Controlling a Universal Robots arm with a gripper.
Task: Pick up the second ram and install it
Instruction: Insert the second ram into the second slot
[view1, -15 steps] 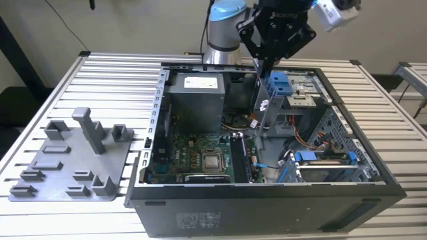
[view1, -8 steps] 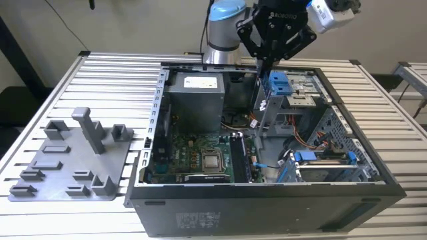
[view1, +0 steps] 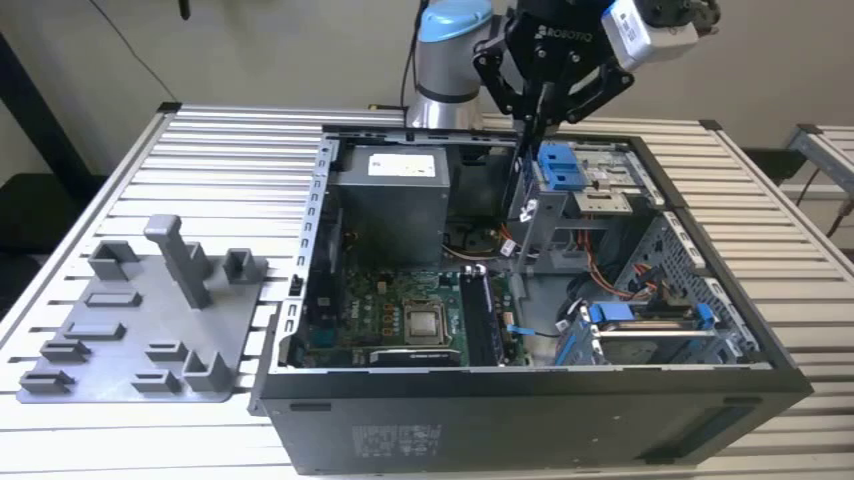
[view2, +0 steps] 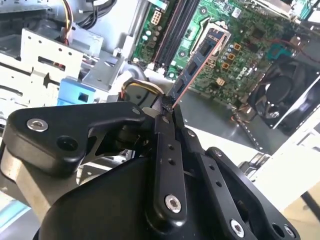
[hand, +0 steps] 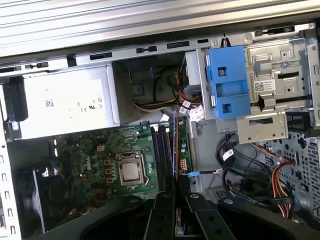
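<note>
Table (view1: 227, 150): slatted metal; carries everything.
Case (view1: 534, 420): open PC tower lying on its side, side panel off.
Fixture tray (view1: 134, 330): grey, on the table at the exterior view's left of the case.
Power supply (hand: 65, 105): silver box in a case corner, next to the motherboard.
Motherboard (hand: 100, 150): green, flat on the case floor, CPU in its socket (hand: 130, 170).
Gripper (view2: 167, 107): over the open case, pointing down into it; jaws pinched on one end of the stick.
Second ram (view2: 197, 62): clamped in the fingertips, hanging toward the motherboard, edge-on in the first wrist view.
RAM slots (hand: 160, 150): black, beside the socket; stick is above them, not seated.
</note>
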